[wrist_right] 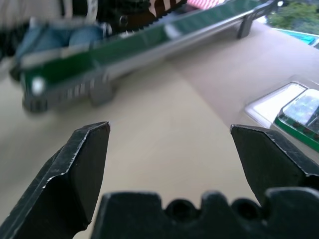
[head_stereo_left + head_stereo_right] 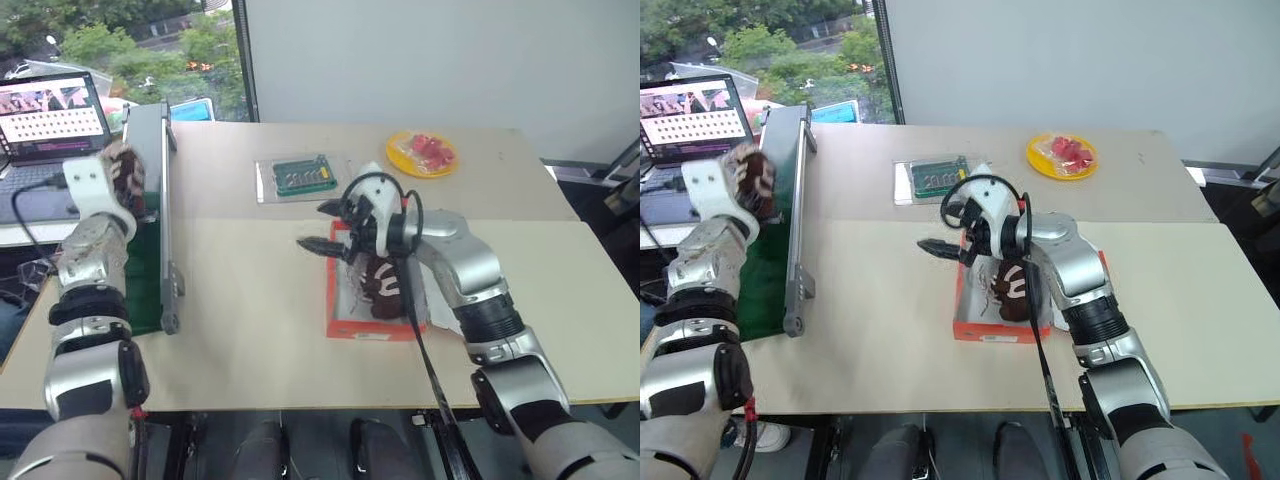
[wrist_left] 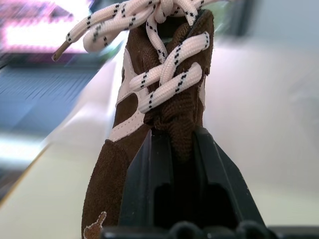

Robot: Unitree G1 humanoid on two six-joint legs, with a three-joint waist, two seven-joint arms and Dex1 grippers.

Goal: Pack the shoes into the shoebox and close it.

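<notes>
The left gripper (image 2: 122, 172), clamped on a shoe (image 3: 164, 94) at far left, stands well left of the centre-frame shoebox (image 2: 345, 325), where the right gripper (image 2: 330, 226) hovers with fingers apart.

Even daylight, soft shadows, blur in both wrist views.

Daylight enters from the window beyond the pale beige table (image 2: 260, 300); the white wall is evenly lit, shadows are faint, and there is no harsh glare. In the left wrist view the dark brown fuzzy shoe with cream-white laces (image 3: 164, 94) between the jaws is sharp; everything behind it is smeared, with a washed-out bright patch. In the right wrist view the black fingers (image 1: 84, 164) are crisp, while the green conveyor (image 1: 149, 55) beyond the jaws is streaked.
</notes>
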